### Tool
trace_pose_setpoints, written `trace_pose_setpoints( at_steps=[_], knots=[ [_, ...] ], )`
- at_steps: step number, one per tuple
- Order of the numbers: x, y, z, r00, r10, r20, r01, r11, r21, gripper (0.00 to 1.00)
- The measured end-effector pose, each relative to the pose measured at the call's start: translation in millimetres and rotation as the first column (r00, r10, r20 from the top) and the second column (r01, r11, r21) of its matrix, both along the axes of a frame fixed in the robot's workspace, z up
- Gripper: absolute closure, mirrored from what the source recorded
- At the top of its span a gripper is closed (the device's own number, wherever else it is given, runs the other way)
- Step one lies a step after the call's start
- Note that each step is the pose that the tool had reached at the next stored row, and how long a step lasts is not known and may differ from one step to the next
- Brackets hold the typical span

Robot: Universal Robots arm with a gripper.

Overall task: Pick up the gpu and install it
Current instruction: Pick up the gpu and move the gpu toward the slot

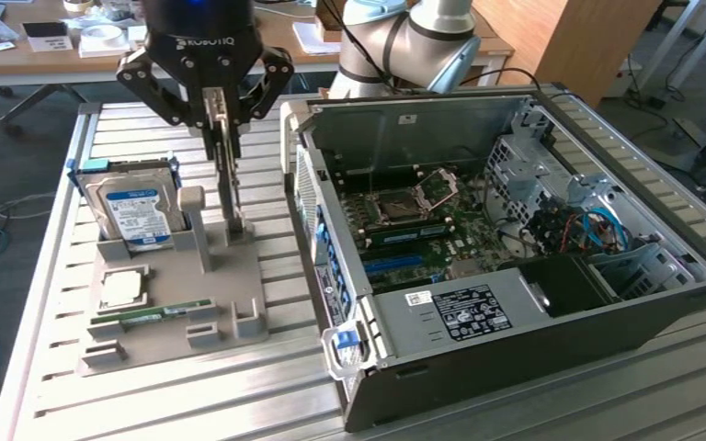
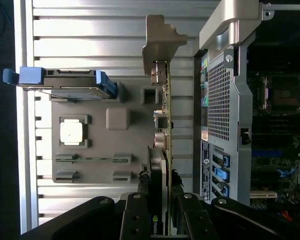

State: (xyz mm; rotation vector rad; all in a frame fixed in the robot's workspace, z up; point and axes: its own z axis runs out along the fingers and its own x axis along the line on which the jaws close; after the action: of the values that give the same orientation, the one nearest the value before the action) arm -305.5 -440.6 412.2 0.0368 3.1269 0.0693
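The gpu (image 1: pixel 228 175) stands edge-on as a thin dark card over the grey holder (image 1: pixel 236 276) on the table, at the exterior view's left of the open computer case (image 1: pixel 500 230). My gripper (image 1: pixel 224 119) comes down from above and is shut on the card's upper end. In the wrist view the gpu (image 2: pixel 163 125) runs as a narrow blade from between my fingers (image 2: pixel 140 210) to its pale metal bracket (image 2: pixel 160 40). Its lower end is level with the holder's posts; I cannot tell whether it still rests in the slot.
On the holder sit a silver hard drive with a blue label (image 1: pixel 139 207), a processor chip (image 1: pixel 122 287) and a green memory stick (image 1: pixel 157 315). The case lies open with its motherboard (image 1: pixel 415 216) and blue expansion slots (image 2: pixel 225 175) exposed. The slatted metal table (image 1: pixel 144 404) surrounds both.
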Motion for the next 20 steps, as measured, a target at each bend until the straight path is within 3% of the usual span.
trace_pose_setpoints(
  at_steps=[7,10,12,20],
  knots=[
    [11.0,0.0,0.3,1.0000,0.000,0.0001,0.000,1.0000,0.0097,0.73],
    [20.6,0.0,0.2,1.0000,0.000,0.0002,0.000,0.9998,0.0213,0.73],
    [26.0,0.1,0.3,1.0000,0.001,0.0001,-0.001,0.9997,0.0255,0.73],
    [27.5,0.0,0.3,1.0000,0.001,0.0000,-0.001,0.9997,0.0259,0.73]
  ],
)
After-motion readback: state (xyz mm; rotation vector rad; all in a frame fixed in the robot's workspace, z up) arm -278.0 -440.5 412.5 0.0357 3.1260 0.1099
